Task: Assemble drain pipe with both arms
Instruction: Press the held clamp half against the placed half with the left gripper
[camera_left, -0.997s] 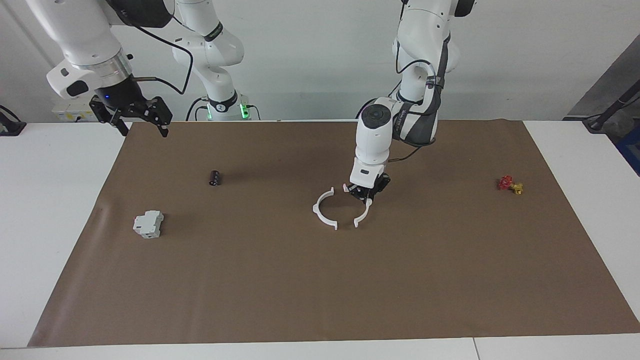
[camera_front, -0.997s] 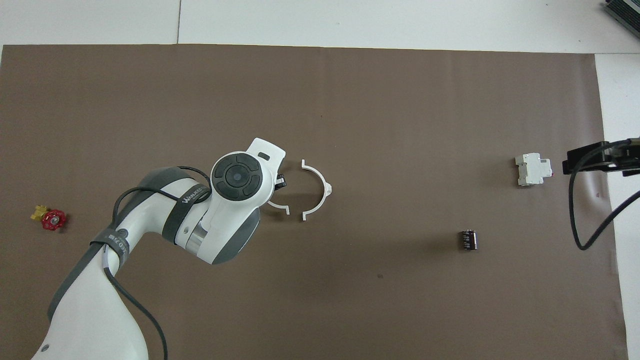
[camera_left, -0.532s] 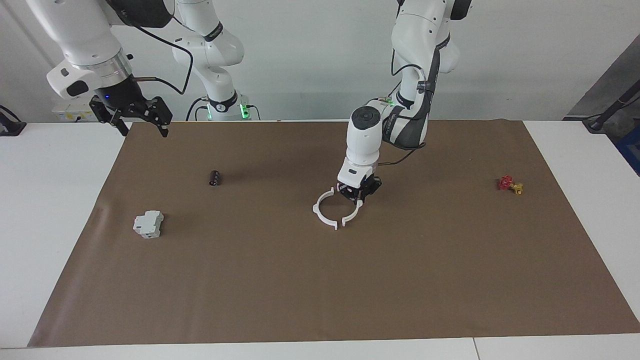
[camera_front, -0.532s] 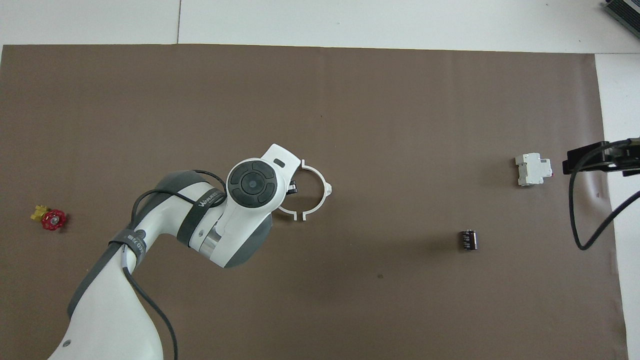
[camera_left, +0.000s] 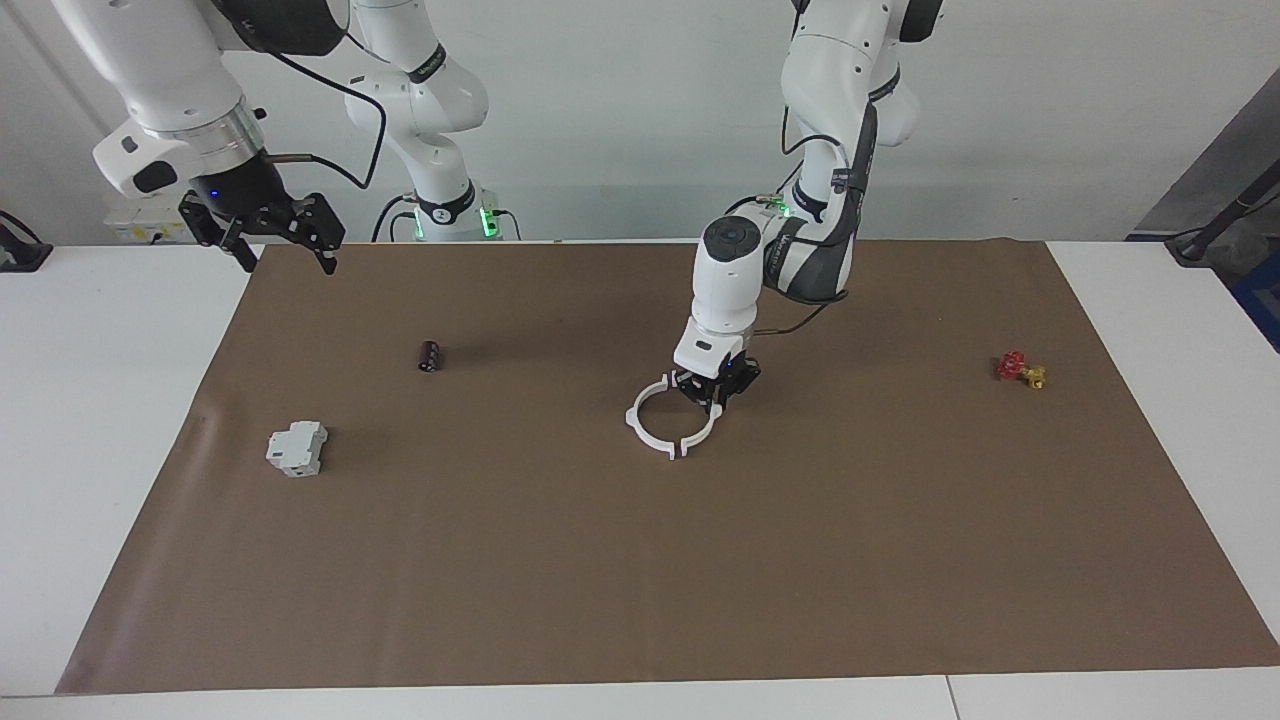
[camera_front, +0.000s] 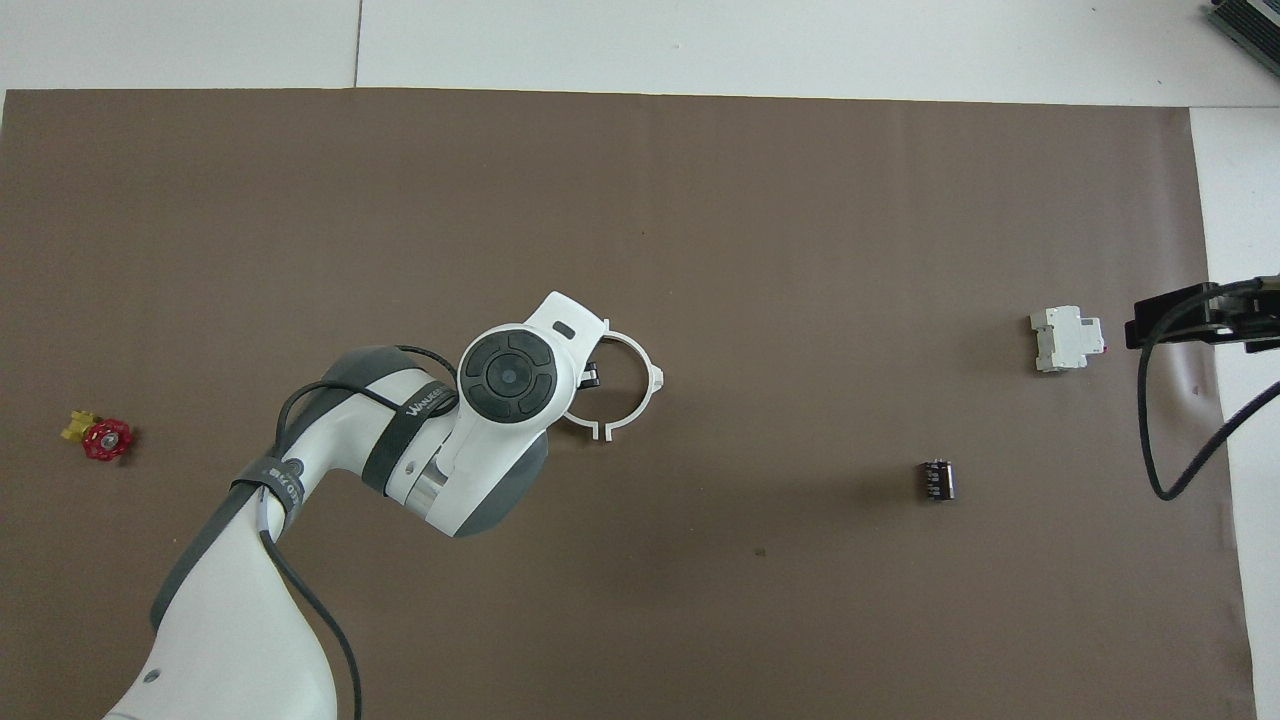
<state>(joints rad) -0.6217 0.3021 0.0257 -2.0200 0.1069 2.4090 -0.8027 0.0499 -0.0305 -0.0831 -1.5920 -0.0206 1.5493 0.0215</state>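
Note:
The drain pipe lies as two thin white half-rings in the middle of the brown mat, their ends close together so they nearly form one ring. My left gripper is low at the mat, shut on the half-ring toward the left arm's end. The other half-ring lies free, almost touching it. In the overhead view the left arm's wrist covers most of the held half, and only a black bit of the left gripper shows. My right gripper waits open and empty, raised over the mat's edge at the right arm's end.
A pale grey boxy block and a small black cylinder lie toward the right arm's end. A red-and-yellow valve sits toward the left arm's end. The brown mat covers most of the white table.
My left gripper slid its half-ring toward the right arm's end until its ends were close to the free half, narrowing the gap. The right arm has not moved.

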